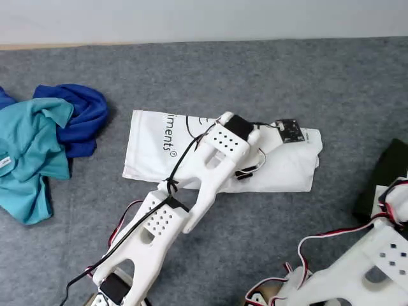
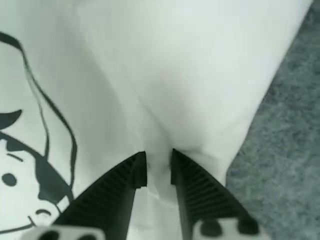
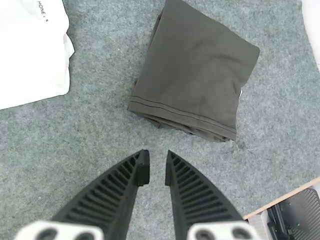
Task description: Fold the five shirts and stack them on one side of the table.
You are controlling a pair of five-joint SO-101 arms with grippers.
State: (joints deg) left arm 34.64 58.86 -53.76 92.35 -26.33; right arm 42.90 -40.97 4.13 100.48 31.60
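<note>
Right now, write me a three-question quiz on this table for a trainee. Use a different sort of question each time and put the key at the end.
1. True or false: the dark folded shirt lies apart from the white shirt, with grey table between them.
2. Pick one. The left gripper has its fingers pinched on: A, the dark folded shirt; B, the white shirt; C, nothing.
3. Short answer: which two shirts lie crumpled together, not yet folded?

Key
1. True.
2. B.
3. The teal shirt and the blue shirt.
</note>
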